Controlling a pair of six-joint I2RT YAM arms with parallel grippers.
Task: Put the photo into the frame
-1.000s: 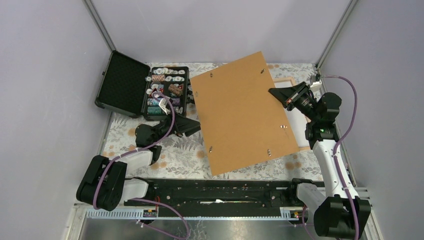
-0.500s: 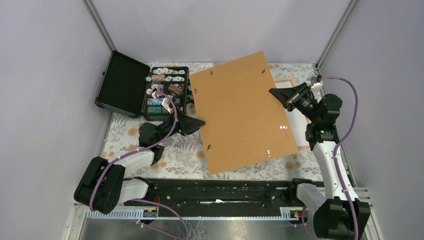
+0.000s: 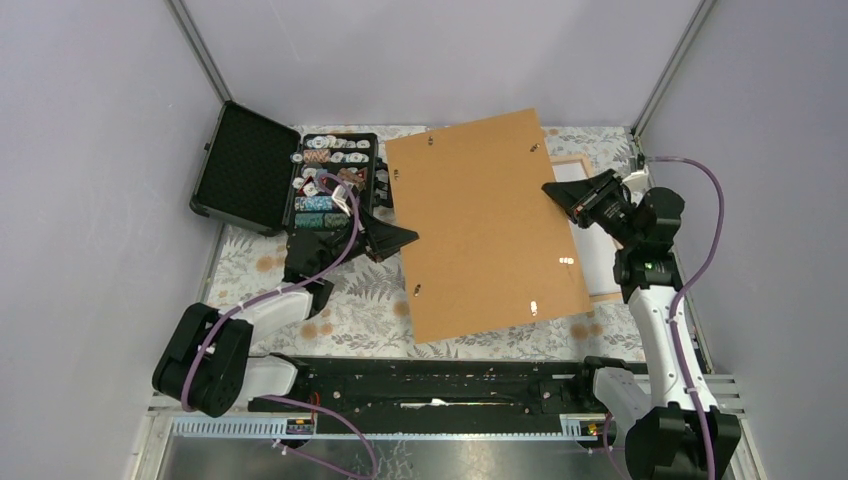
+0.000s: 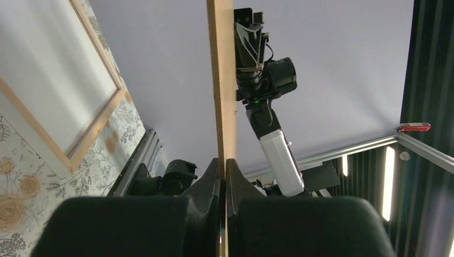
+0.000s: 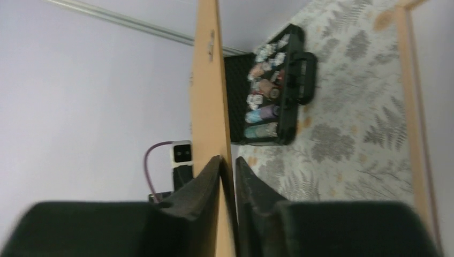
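**Top view.** The left arm is holding one large, plain brown cardboard backing board [image 3: 485,225] clear of the floral-patterned counter [image 3: 350,310]. The left claw [image 3: 405,238] is closing on the board's left edge at about mid-length. The right claw [image 3: 552,190] is opening to let go of the opposite edge nearer its far corner. The board is sitting skewed to the counter's sides, with its near corner pointing towards the arm bases.

**Frame.** The thin light-wood rectangular frame [image 5: 416,118] is lying flat on the counter at the right. Most of it is hidden beneath the raised board, and only its far corner and right side are showing. A plain white surface [image 4: 53,69] is filling its opening. Whether this is the photo's back cannot be told.

**Wrist views.** In each wrist view the board is appearing edge-on, running straight out from between the two fingers, which are pressing on either face in the left view and coming apart in the right.

**Room for moving.** Bare counter is lying open along the near side, between the board and the arm bases. On the left, an open black case of poker chips [image 3: 335,185] is standing just beside the board's far-left corner, with its lid [image 3: 245,165] folded back towards the left wall. On the right, the frame and the right arm are crowding close to the pale enclosure wall [image 3: 770,200]. The board's far edge is reaching near the back wall.
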